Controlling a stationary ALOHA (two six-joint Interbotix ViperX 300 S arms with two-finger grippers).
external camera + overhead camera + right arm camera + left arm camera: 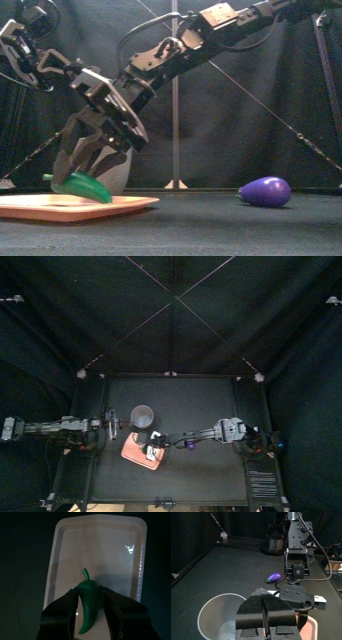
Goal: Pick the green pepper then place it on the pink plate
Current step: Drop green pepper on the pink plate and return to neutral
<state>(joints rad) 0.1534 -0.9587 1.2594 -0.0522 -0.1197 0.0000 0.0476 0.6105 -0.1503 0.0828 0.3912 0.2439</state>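
The green pepper (pixel 86 187) hangs just above the pink plate (pixel 40 208), stem end tilted up to the left. My right gripper (pixel 80 178), reaching in from the right, is shut on it. In the right wrist view the pepper (pixel 87 609) sits between the two jaws with the plate (pixel 63 552) directly beneath. From above, the right gripper (pixel 156 443) is over the plate (pixel 134 455) at the table's front middle. I cannot tell whether the pepper touches the plate. My left gripper (pixel 266 609) rests shut with nothing in it at the left (pixel 100 427), close to the cup.
A tall grey speckled cup (pixel 142 414) stands just behind the plate, close to the left gripper (pixel 218 619). A purple eggplant toy (pixel 265 191) lies on the table to the right of the plate (pixel 274 577).
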